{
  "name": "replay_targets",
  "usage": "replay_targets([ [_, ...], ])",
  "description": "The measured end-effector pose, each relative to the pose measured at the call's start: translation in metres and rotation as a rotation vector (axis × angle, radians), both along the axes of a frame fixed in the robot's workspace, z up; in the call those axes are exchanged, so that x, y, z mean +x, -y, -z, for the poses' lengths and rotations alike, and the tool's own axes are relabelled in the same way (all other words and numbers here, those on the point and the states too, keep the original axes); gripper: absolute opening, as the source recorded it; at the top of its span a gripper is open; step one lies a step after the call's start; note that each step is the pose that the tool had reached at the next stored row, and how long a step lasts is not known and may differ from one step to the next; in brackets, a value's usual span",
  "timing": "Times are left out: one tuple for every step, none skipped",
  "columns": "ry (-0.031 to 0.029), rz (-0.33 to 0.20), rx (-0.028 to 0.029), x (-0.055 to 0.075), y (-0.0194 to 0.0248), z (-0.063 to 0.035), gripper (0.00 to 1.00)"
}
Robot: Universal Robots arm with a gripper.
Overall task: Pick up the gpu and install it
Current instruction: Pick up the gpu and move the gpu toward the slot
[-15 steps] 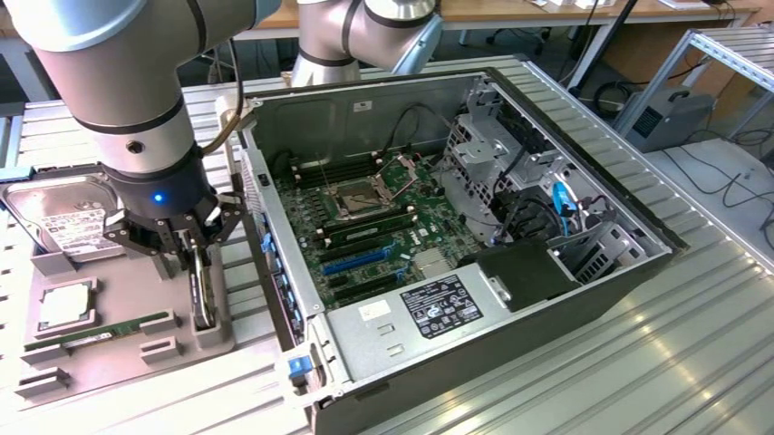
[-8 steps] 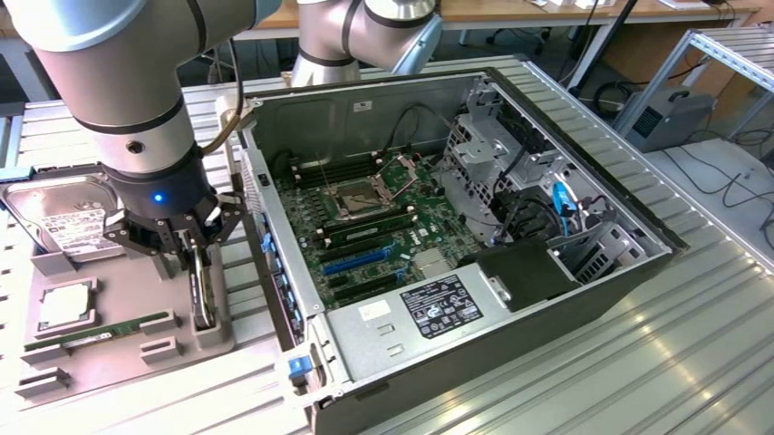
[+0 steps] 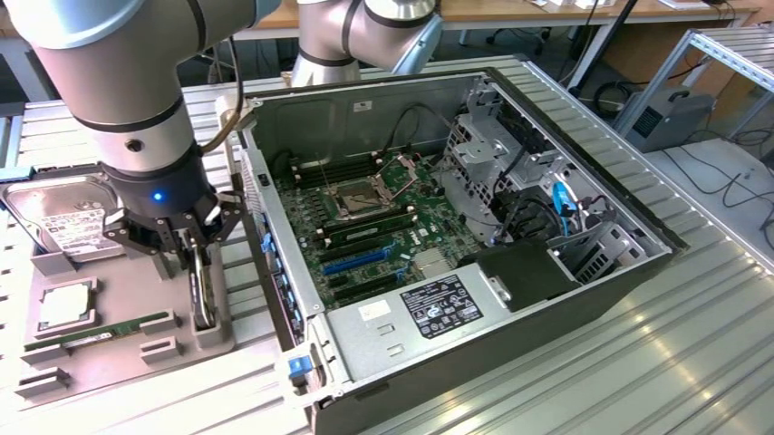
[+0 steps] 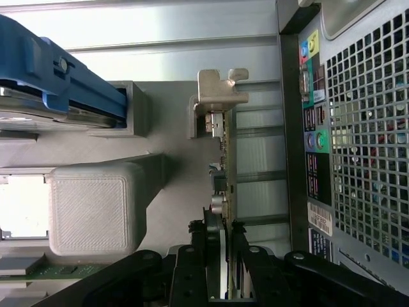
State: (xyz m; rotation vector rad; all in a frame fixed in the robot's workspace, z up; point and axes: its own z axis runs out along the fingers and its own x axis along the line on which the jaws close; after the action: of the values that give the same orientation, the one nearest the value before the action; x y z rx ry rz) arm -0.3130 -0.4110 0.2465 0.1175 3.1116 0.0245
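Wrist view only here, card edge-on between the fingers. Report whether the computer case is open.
Observer: Open. The case lies on its side, its motherboard exposed from above.
Operator: Name a slot with no card in it.
Observer: A long blue slot on the board stands bare.
Operator: Say what lies flat in the tray.
Observer: A square silver chip lies flat in the tray, at the exterior view's left of the gpu.
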Motion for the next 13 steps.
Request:
replay_targets([
  [0.0000, 0.000, 0.0000, 0.0000, 0.0000, -0.0007, 0.27],
  [0.0000, 0.000, 0.0000, 0.0000, 0.0000, -0.0014, 0.27],
  [0.0000, 0.000, -0.0001, 0.0000, 0.0000, -0.0023, 0.27],
  [0.0000, 0.000, -0.0001, 0.0000, 0.0000, -0.0029, 0.27],
  [0.0000, 0.000, 0.0000, 0.0000, 0.0000, -0.0036, 0.27],
  [0.0001, 0.000, 0.0000, 0.0000, 0.0000, -0.0042, 0.27],
  [0.0000, 0.000, -0.0001, 0.0000, 0.0000, -0.0048, 0.27],
  [-0.0001, 0.000, -0.0001, 0.0000, 0.0000, -0.0055, 0.27],
  [-0.0001, 0.000, -0.0001, 0.0000, 0.0000, -0.0063, 0.27],
  [0.0000, 0.000, -0.0001, 0.0000, -0.0001, -0.0073, 0.27],
  [0.0000, 0.000, 0.0000, 0.0000, -0.0001, -0.0083, 0.27],
  [0.0000, 0.000, -0.0001, 0.0000, -0.0001, -0.0097, 0.27],
  [-0.0001, 0.000, -0.0001, 0.0000, -0.0001, -0.0107, 0.27],
])
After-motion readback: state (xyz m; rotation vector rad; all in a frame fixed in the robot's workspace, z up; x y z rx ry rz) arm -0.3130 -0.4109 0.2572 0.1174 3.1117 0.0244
